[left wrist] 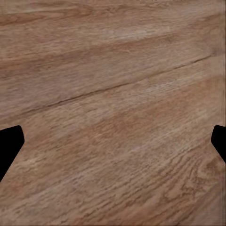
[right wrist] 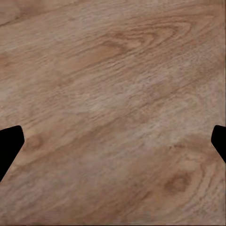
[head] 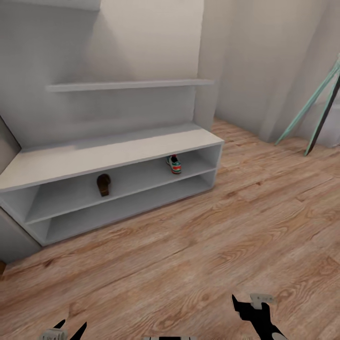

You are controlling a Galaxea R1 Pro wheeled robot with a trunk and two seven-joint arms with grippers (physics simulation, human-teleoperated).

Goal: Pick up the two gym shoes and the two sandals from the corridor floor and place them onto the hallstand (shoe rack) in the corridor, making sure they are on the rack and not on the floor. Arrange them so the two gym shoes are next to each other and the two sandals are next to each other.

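Shoes sat on the upper of the two open shelves of the hallstand point(head: 113, 153): one gym shoe point(head: 174, 164), cream with green stripes and a red-orange heel tab, stood toward the shelf's right end, and one dark brown sandal point(head: 104, 184) stood nearer the middle, well apart from it. Both pointed into the shelf with their heels toward the room. The lower shelf and the flat bench top held nothing. Behind the bench rose the pale grey back panel with a narrow ledge point(head: 130, 85) across it.

In front of the hallstand stretched the corridor floor point(head: 212, 236), warm brown planks with wavy grain. Off to the far right, teal poles point(head: 309, 106) leaned against the wall beside a darker one.

At the bottom edge of the head view the left gripper point(head: 71, 328) showed two black fingertips spread apart, and the right gripper point(head: 250, 309) showed as a black finger with a pale bracket. In each wrist view the dark fingertips point(left wrist: 9, 143) point(right wrist: 9, 143) sat at opposite edges with bare wood grain between them, so both the left gripper point(left wrist: 113, 146) and the right gripper point(right wrist: 113, 146) stood wide and held nothing.
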